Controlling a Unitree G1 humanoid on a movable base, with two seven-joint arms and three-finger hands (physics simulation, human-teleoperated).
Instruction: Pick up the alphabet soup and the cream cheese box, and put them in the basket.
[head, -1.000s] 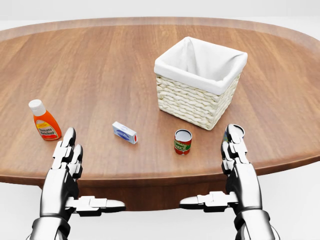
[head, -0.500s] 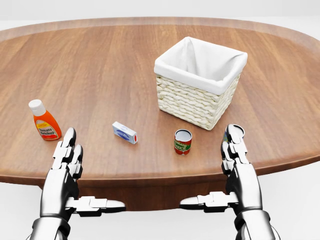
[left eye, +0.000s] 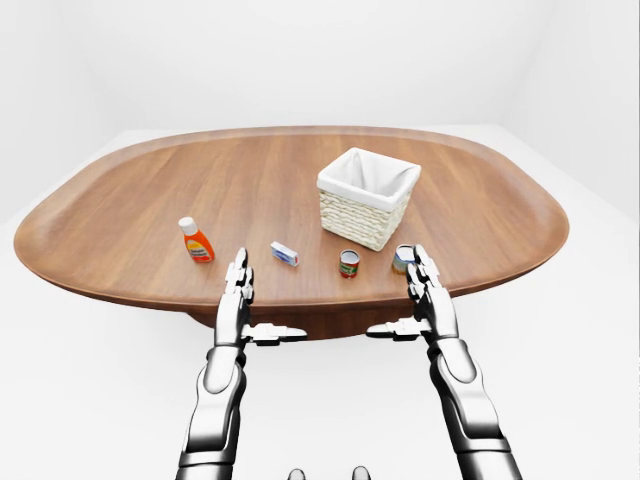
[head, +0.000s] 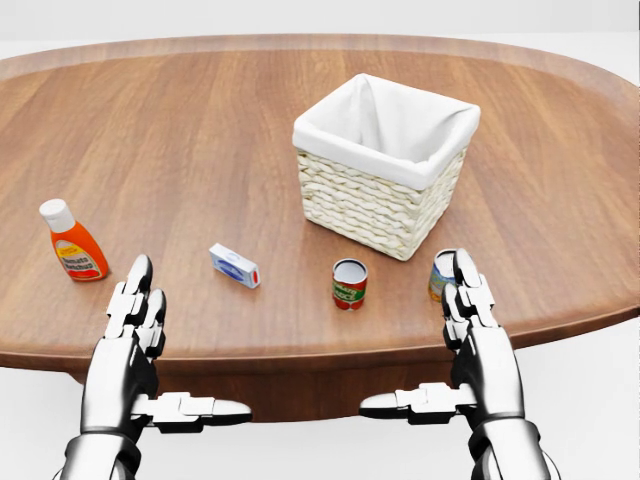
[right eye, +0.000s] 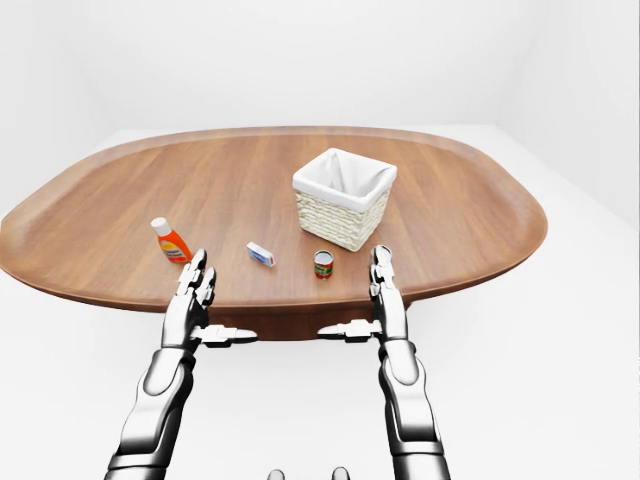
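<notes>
1. One basket (head: 385, 190), woven, with a white cloth lining, stands on the table (head: 200, 130) right of its middle in the head view. The part of its inside that shows holds nothing; the near wall hides the bottom.
2. Two cans stand upright near the table's bottom edge below the basket. The tomato sauce has a red and green label and stands clear of everything.
3. The second can (head: 441, 274), the soup, stands to the tomato sauce's right, and the right hand's fingertips cover part of it in the head view. Its label is hard to make out.
4. One box (head: 234, 265), white and blue with a red end, lies flat to the left of the tomato sauce, between it and the bottle.
5. One bottle (head: 72, 243), orange with a white cap, stands upright toward the table's left edge.
6. The left hand (head: 132, 345) hovers over the bottom edge below the box, fingers straight and apart, thumb stretched sideways, holding nothing.
7. The right hand (head: 472, 340) mirrors it below the second can, fingers spread, thumb pointing left, holding nothing. Whether its fingertips touch that can I cannot tell.
</notes>
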